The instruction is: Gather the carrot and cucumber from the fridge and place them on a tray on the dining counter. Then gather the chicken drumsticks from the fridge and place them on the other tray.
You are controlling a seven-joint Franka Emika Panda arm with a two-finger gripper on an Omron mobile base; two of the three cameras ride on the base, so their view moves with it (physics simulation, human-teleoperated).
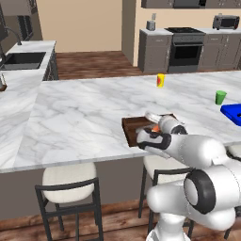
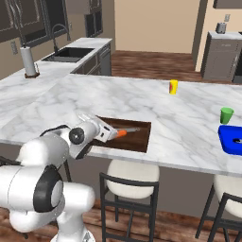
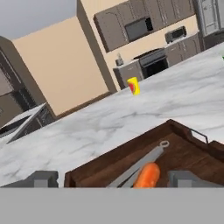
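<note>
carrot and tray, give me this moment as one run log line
gripper: open, just above tray | carrot: lying in brown tray, beside a grey utensil | cucumber: not on tray | blue tray: no food visible

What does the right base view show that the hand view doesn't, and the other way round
Right base view alone: the paper towel roll, the sink, the green cup, the blue tray and the stools.
Hand view alone: the stove and the microwave on the far wall.
Both: the marble counter, the yellow cup, the brown tray, the carrot lying in it, and the open gripper.
</note>
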